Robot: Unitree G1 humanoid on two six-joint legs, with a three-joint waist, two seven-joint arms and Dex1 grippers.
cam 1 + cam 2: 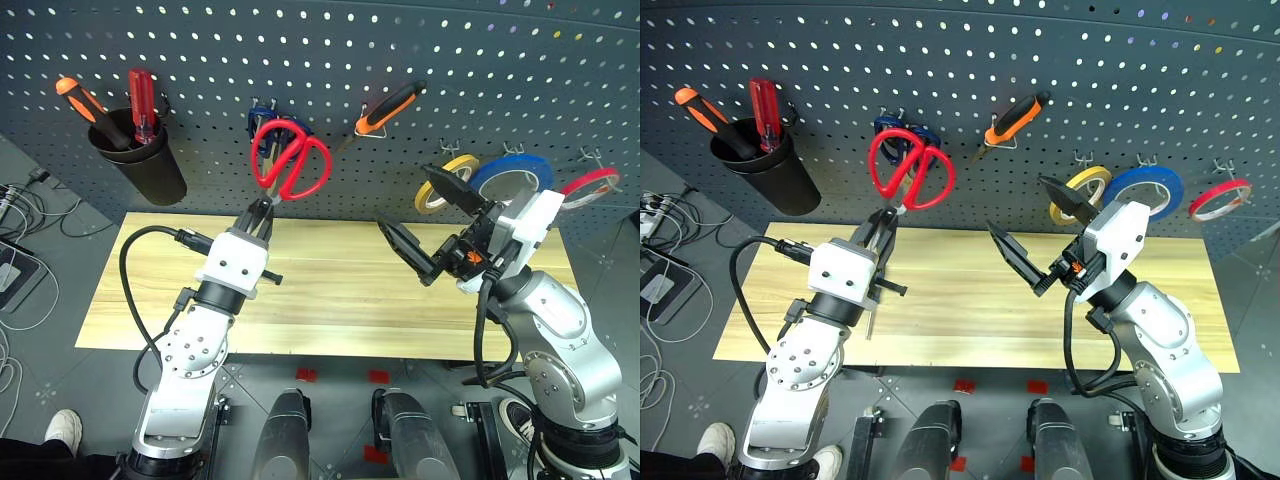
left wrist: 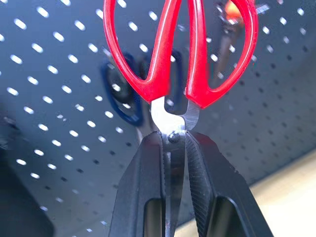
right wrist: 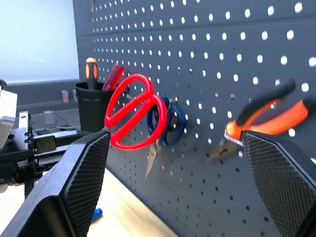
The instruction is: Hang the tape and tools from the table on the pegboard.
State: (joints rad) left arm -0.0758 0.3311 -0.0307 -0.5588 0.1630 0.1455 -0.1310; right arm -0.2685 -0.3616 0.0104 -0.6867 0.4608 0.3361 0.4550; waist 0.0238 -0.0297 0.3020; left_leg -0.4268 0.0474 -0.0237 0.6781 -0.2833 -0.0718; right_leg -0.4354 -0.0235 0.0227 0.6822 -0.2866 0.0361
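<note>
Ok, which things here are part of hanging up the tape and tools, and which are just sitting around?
Part of the job:
- red-handled scissors, gripped by the blades in the left gripper
- orange-and-black pliers, on a hook
- yellow tape, on the pegboard
- table
- right gripper, open

Just around:
- blue-handled scissors
- blue tape
- red tape
- black cup holding screwdrivers

Before us the table (image 1: 330, 290) lies almost bare, open passage for both arms; on the pegboard (image 1: 330, 60), blue-handled scissors (image 1: 902, 132) and pliers (image 1: 385, 110) crowd the hooks beside our raised red-handled scissors (image 1: 291, 160).
</note>
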